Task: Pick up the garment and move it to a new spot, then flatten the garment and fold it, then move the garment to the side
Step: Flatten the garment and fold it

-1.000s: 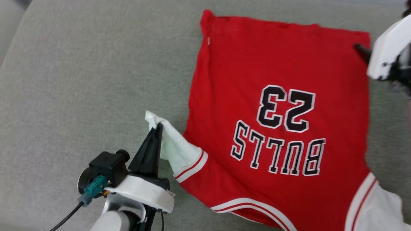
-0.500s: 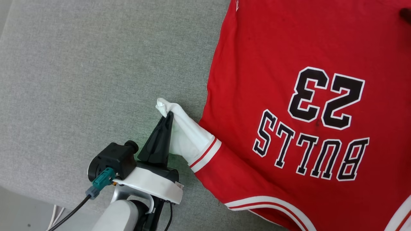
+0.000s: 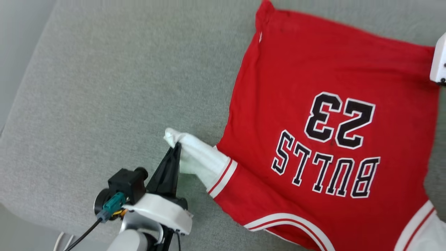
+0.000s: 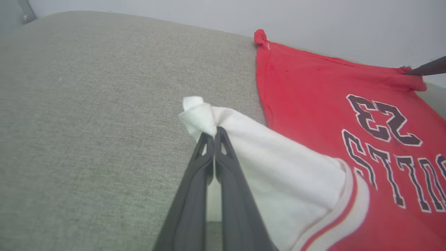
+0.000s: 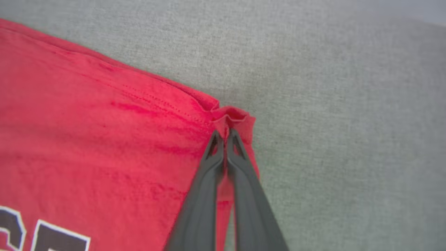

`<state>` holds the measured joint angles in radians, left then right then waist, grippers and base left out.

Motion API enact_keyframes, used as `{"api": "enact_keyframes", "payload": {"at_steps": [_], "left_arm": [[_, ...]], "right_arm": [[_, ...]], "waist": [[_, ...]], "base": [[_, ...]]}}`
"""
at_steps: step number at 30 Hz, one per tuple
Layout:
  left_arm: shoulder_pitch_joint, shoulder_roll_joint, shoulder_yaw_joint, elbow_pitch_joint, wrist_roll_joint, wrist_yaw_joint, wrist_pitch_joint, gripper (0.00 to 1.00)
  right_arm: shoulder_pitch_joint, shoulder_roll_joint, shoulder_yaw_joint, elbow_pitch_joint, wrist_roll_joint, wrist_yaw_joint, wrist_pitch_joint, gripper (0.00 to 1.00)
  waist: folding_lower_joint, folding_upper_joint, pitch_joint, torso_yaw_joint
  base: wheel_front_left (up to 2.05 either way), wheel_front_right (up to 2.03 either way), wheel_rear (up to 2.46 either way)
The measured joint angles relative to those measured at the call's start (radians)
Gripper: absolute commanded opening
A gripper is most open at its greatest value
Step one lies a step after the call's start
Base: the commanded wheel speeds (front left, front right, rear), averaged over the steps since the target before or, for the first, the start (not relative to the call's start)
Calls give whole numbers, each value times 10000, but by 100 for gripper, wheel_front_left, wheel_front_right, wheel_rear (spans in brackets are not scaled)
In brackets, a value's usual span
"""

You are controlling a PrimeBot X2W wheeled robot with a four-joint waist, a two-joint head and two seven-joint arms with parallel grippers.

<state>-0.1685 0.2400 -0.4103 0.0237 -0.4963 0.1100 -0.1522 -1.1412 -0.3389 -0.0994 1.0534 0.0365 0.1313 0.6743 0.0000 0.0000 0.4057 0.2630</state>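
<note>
The garment (image 3: 324,87), a red jersey with an upside-down black "BULLS 23" print, lies spread on a grey cushion (image 3: 115,80). My left gripper (image 3: 177,146) is shut on the tip of its white sleeve (image 3: 200,160), near the lower left of the head view. The left wrist view shows the same pinch (image 4: 214,130) on the bunched sleeve end (image 4: 271,167). In the right wrist view my right gripper (image 5: 225,134) is shut on the garment's red far corner (image 5: 231,118), which puckers at the tips. Its white housing (image 3: 439,59) shows at the right edge of the head view.
Grey cushion fabric (image 5: 348,122) stretches left of and beyond the garment. The cushion's front edge (image 3: 41,225) runs along the lower left, with pale floor below. A light wall (image 4: 244,14) rises behind the cushion in the left wrist view.
The right gripper has closed on the garment's far corner. The head camera shifted, so the whole scene slid in the picture. The left gripper keeps its pinch on the sleeve.
</note>
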Motion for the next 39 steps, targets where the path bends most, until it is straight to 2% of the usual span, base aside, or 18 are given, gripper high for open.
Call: {"api": "enact_keyframes", "payload": {"at_steps": [7,11,14,17,21,24,29,30,31,32,33,35,39], "left_arm": [[998,372,276,-19,-188,441,288,0],[1641,566,464,-232,-311,752,443,0],[2119,696,629,-391,-385,974,531,0],[2581,773,734,-570,-491,1214,637,0],[3006,963,861,-706,-596,1379,828,0],[3181,1074,920,-769,-633,1453,930,0],[3241,1250,932,-857,-646,1453,1099,0],[3241,1279,930,-851,-652,1450,1104,0],[3226,1281,922,-861,-654,1450,1122,0],[3227,1275,907,-869,-654,1452,1133,0],[3225,1275,899,-871,-654,1452,1143,0],[3207,1290,888,-888,-654,1448,1154,0],[3021,1335,869,-907,-640,1394,1156,0]], "right_arm": [[1268,-161,1778,-813,1091,0,-150,0],[2835,-681,2541,-1845,2094,0,-35,0],[4460,-1129,2704,-2895,2901,-2,79,0],[6339,-1411,2422,-3927,3526,-2,259,0],[8959,-1413,1695,-5129,3962,-2,499,0],[10674,-989,1051,-5916,4023,-2,683,0],[12697,286,-138,-7022,3933,-6,1168,0],[13001,558,-238,-7233,3850,-6,1208,26],[13256,788,-343,-7346,3741,-6,1298,83],[13502,1058,-399,-7471,3664,-6,1315,100],[13623,1329,-512,-7701,3659,-4,1141,100],[13550,1461,-786,-8272,3498,-4,583,100],[13049,1666,-1476,-8984,2987,-6,-1655,100]], "waist": [[-1,-1,-1614,-392],[-2,0,-2418,-781],[-1,0,-2916,-1147],[-2,0,-3308,-1550],[-1,0,-3711,-2054],[-2,0,-3915,-2383],[-3,0,-4039,-2696],[-3,0,-4027,-2727],[-2,0,-3997,-2752],[-2,0,-3973,-2785],[-1,0,-3954,-2805],[-2,0,-3913,-2822],[-1,0,-3814,-2806]], "base": [[0,0,0],[0,0,0],[0,0,0],[0,0,0],[0,0,0],[0,0,0],[0,0,0],[0,0,0],[0,0,0],[0,0,0],[0,0,0],[0,0,0],[0,0,0]]}}
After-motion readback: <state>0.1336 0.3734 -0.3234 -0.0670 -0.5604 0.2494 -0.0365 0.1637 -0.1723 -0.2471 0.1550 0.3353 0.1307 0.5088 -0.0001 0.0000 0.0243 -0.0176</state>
